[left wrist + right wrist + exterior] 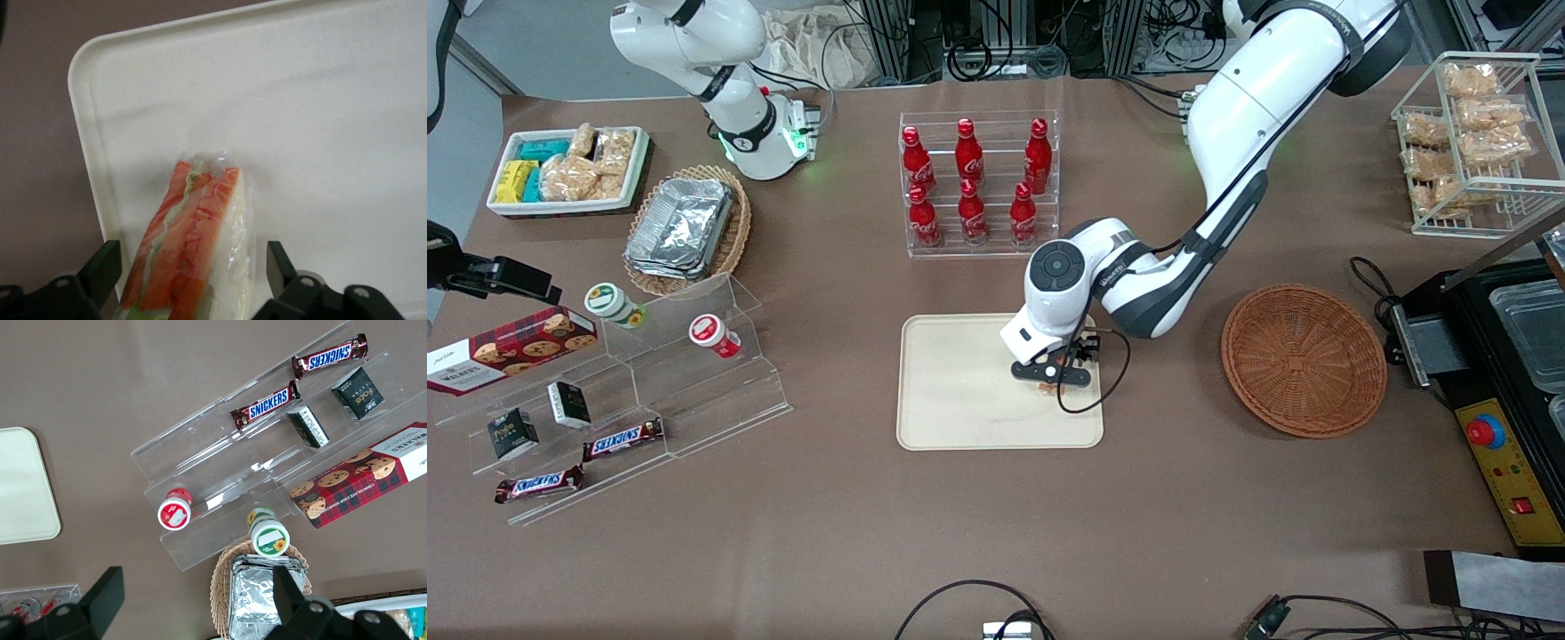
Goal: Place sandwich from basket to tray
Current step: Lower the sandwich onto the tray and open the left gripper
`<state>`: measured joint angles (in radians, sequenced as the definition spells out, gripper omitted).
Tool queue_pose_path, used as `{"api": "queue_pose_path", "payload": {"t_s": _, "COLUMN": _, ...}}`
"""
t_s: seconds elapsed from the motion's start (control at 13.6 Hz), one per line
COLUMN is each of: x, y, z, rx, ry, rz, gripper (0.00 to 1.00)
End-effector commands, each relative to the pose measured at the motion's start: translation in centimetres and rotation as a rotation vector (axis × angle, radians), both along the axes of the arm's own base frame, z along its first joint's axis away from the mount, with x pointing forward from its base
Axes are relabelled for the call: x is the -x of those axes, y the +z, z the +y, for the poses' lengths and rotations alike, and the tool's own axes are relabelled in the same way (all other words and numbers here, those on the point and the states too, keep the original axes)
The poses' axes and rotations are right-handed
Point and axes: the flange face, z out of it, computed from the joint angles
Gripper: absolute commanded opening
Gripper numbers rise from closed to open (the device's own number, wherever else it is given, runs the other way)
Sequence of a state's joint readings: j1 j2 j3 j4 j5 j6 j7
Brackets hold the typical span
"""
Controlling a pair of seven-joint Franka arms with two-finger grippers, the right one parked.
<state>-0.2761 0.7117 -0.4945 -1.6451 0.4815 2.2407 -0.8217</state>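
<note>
Jaws (190,280) astride plastic-wrapped triangular sandwich (193,247)

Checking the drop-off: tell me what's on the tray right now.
The wrapped sandwich stands on the tray, near its edge toward the basket, between the gripper's open fingers. The sandwich's lower end is hidden.

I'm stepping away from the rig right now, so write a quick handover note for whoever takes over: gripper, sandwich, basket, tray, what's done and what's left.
Gripper: left arm's, low over the tray, at the tray's end nearest the round basket. Fingers stand on either side of the sandwich with gaps showing, so they look open.
Sandwich: wrapped, standing on edge on the tray, close to the rim, orange and green filling facing the wrist camera.
Round wicker basket: nothing in it, toward the working arm's end of the table.
Done: sandwich moved from basket to tray.
Left: lift the gripper away and check that the sandwich stays put.
</note>
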Motion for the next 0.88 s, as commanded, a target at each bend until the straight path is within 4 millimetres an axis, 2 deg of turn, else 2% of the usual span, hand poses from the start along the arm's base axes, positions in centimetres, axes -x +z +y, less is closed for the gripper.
{"api": "queue_pose_path", "payload": {"t_s": 0.0, "x": -1.4, "y": 1.0, "z": 0.5, "rx": -0.001, "ry": 0.043, "rz": -0.013, "gripper": 1.00}}
{"api": "queue_pose_path", "payload": {"t_s": 0.15, "x": -2.6, "y": 2.0, "z": 1.9, "rx": 0.002, "ry": 0.069, "rz": -0.027, "gripper": 1.00}}
{"api": "queue_pose_path", "payload": {"t_s": 0.37, "x": -4.3, "y": 5.3, "z": 3.9, "rx": -0.001, "ry": 0.111, "rz": -0.061, "gripper": 1.00}}
{"api": "queue_pose_path", "payload": {"t_s": 0.81, "x": -7.6, "y": 12.5, "z": 4.8, "rx": -0.004, "ry": 0.190, "rz": -0.093, "gripper": 1.00}}
